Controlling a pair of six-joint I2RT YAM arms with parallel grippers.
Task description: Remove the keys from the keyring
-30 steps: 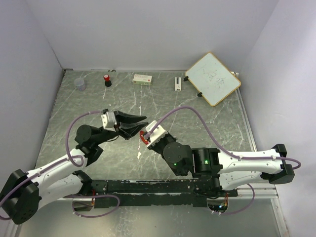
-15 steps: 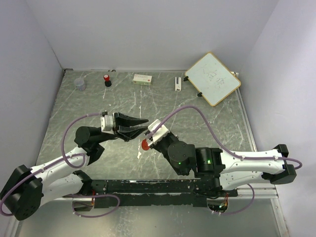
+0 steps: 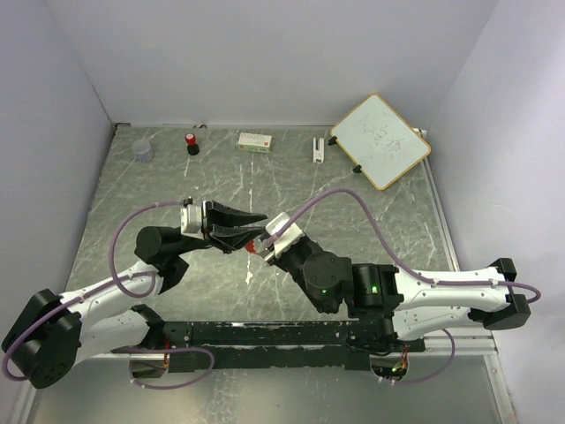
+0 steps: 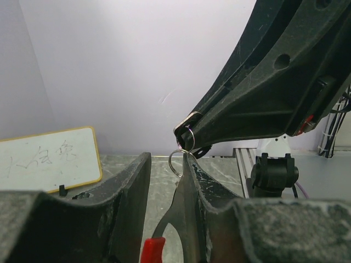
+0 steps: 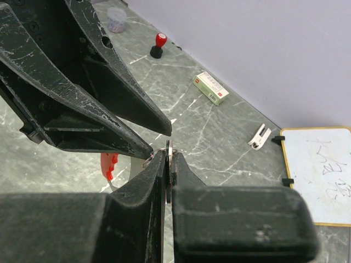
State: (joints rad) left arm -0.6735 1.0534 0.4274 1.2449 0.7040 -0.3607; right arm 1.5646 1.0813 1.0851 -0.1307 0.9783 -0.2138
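My right gripper [image 3: 261, 240] is shut on the thin silver keys [image 5: 169, 150], held edge-on between its fingertips [image 5: 169, 154] above the table. A thin wire keyring [image 4: 175, 163] hangs from the keys at the right gripper's tip [image 4: 189, 130]. My left gripper [image 3: 262, 226] is open, its fingers on either side of the ring [image 4: 164, 159]. A flat metal blade with a red tag [image 4: 152, 249] lies along the inside of its right finger. The red tag also shows in the right wrist view [image 5: 108, 164] and the top view [image 3: 252, 250].
Along the back wall stand a clear cup [image 3: 142, 151], a red-capped black bottle [image 3: 191, 142], a white and green box [image 3: 254, 140] and a white clip [image 3: 318, 149]. A framed whiteboard [image 3: 381, 140] lies at the back right. Walls close three sides.
My left gripper has moved only slightly and is still at the right gripper's tip. The right gripper and the red tag have shifted slightly.
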